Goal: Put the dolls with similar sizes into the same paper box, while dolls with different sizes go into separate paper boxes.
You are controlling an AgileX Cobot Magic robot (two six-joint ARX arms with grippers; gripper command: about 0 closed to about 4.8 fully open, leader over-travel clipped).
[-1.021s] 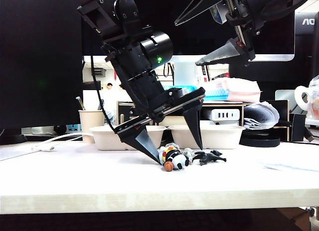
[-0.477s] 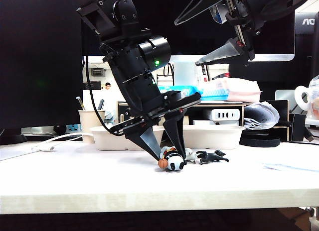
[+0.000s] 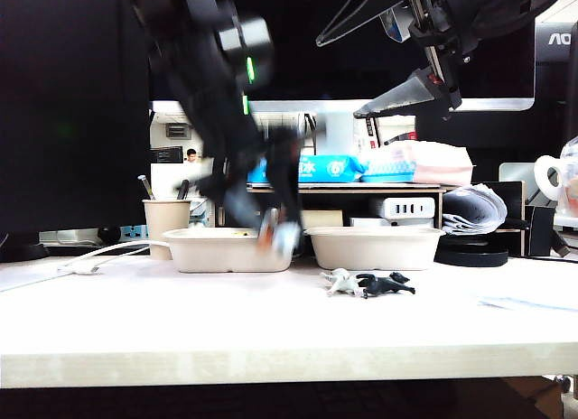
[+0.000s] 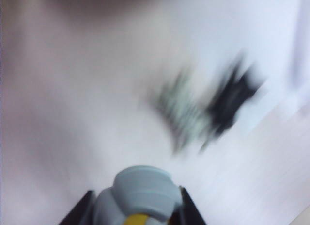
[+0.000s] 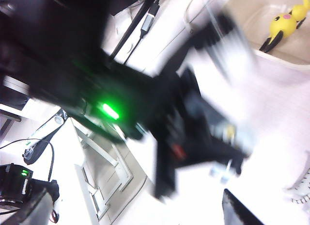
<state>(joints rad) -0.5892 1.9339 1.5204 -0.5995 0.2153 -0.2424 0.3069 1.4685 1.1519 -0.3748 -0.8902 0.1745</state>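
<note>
Nearest on the white table [image 3: 271, 320] lie the two tiniest dolls, the whitish-grey animal [image 3: 340, 280] and the black animal [image 3: 386, 283], touching, in front of the right paper box [image 3: 375, 247]. Behind them the left gripper [image 3: 275, 231], motion-blurred, hangs at the near right end of the left paper box [image 3: 226, 250]; the left wrist view shows its jaws closed on the light-blue-headed doll [image 4: 140, 193]. Step in hand: carrying this larger doll to a box. The next move likely calls for release over the left paper box. The right wrist view best shows the yellow black-eared doll [image 5: 281, 25] already lying inside a box. Farthest, the right gripper [image 3: 406, 62] hangs high, jaws wide apart and empty.
</note>
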